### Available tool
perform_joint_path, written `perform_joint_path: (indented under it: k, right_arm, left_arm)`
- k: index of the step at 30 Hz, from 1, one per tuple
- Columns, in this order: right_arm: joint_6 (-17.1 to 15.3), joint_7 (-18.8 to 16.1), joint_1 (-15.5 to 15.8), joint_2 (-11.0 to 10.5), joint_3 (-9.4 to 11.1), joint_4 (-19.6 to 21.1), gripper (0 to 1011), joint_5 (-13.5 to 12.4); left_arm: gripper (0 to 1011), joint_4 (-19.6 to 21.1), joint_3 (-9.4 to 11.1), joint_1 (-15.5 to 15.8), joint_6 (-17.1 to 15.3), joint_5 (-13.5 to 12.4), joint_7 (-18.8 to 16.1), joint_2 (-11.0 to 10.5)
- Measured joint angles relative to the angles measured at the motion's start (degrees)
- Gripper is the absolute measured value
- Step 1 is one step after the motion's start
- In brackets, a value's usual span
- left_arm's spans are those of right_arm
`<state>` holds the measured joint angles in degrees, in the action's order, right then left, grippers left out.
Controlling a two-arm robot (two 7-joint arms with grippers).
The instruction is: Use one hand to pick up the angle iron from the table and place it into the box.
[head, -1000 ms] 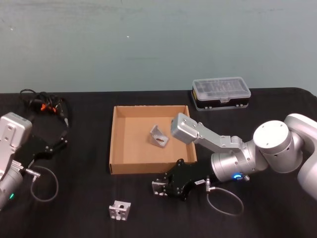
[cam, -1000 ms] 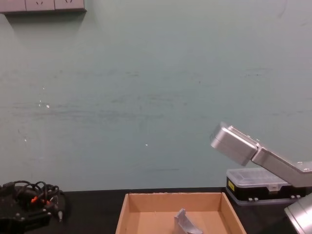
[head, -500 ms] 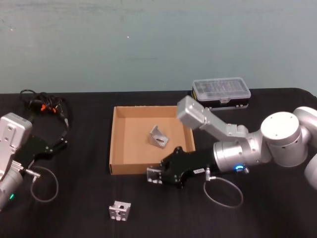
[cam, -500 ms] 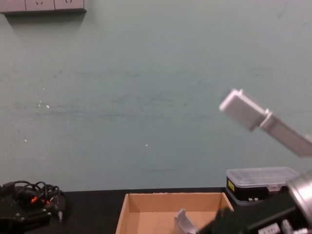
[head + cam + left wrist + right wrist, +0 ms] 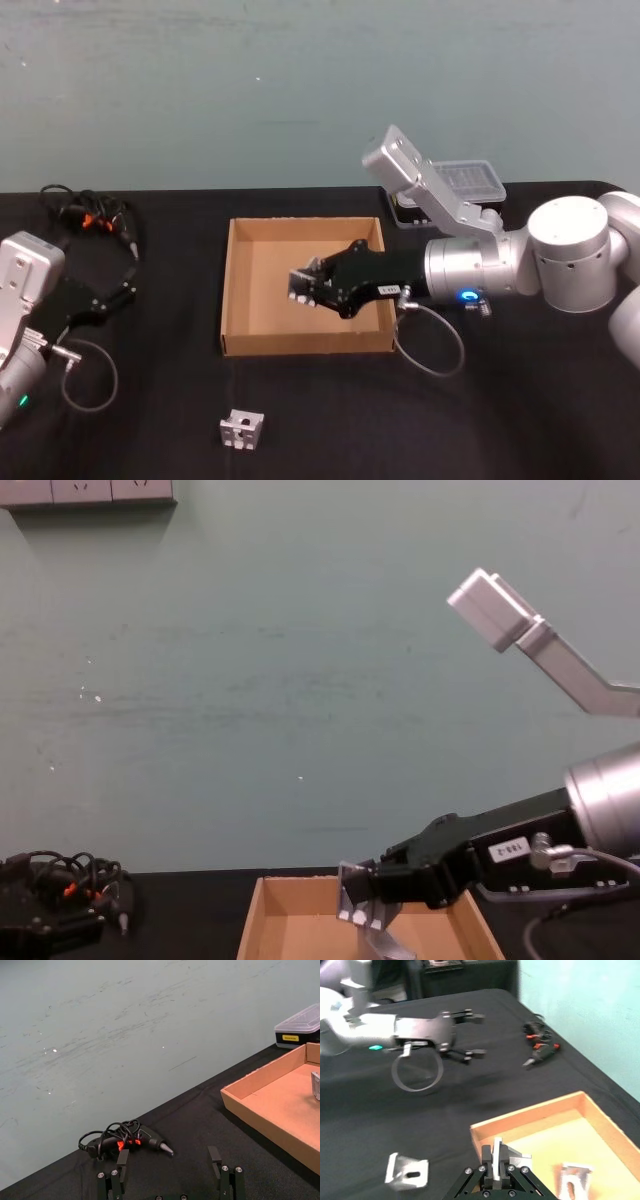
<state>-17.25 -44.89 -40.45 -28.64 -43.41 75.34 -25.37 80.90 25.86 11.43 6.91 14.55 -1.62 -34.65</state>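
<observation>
The angle iron (image 5: 497, 1153) is pinched between the fingers of the right tool (image 5: 305, 284), which are closed narrow on it. It is off the table (image 5: 150, 400) and hangs over the middle of the box (image 5: 300, 341), above the floor of the box and not touching it, as far as the chest view shows. A second iron (image 5: 570, 1180) lies on the box floor just beside and below the held one. The right arm reaches in across the right wall of the box.

So the pick-up is done and the carry is, I judge, almost done. What is left is to lower the iron a little, open the fingers and draw the tool back out. The release should be made so that the iron does not fall on the second one.

Outside the box, a third iron (image 5: 241, 430) stands on the table near the front edge, well apart from the front wall. A case (image 5: 465, 181) sits behind the right arm near the back edge. The left tool (image 5: 167, 1172) rests by the left edge of the table with its fingers wide apart, holding nothing.
</observation>
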Motion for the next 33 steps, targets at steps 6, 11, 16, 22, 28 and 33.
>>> perform_joint_path:
  k: [6, 11, 16, 22, 28, 33]
  right_arm:
    - [-4.1, 3.0, -2.4, 4.1, -0.3, -5.5, 79, -0.2]
    - [-6.4, 3.4, -5.2, 7.5, -1.6, -10.6, 78, 0.6]
    - [-7.3, 3.6, -7.9, 10.3, -3.4, -15.0, 79, 2.8]
    - [-8.1, 2.7, -9.8, 12.2, -5.0, -18.0, 79, 4.8]
    - [-9.2, 1.7, -10.7, 13.7, -5.7, -20.4, 79, 5.9]
    - [-9.2, 1.8, -10.7, 13.6, -5.6, -20.2, 79, 5.9]
  left_arm:
    - [1000, 0.0, 0.0, 0.0, 0.0, 0.0, 0.0, 0.0]
    - [1000, 0.0, 0.0, 0.0, 0.0, 0.0, 0.0, 0.0]
    - [1000, 0.0, 0.0, 0.0, 0.0, 0.0, 0.0, 0.0]
    - [1000, 0.0, 0.0, 0.0, 0.0, 0.0, 0.0, 0.0]
    - [1000, 0.0, 0.0, 0.0, 0.0, 0.0, 0.0, 0.0]
    - [1000, 0.0, 0.0, 0.0, 0.0, 0.0, 0.0, 0.0]
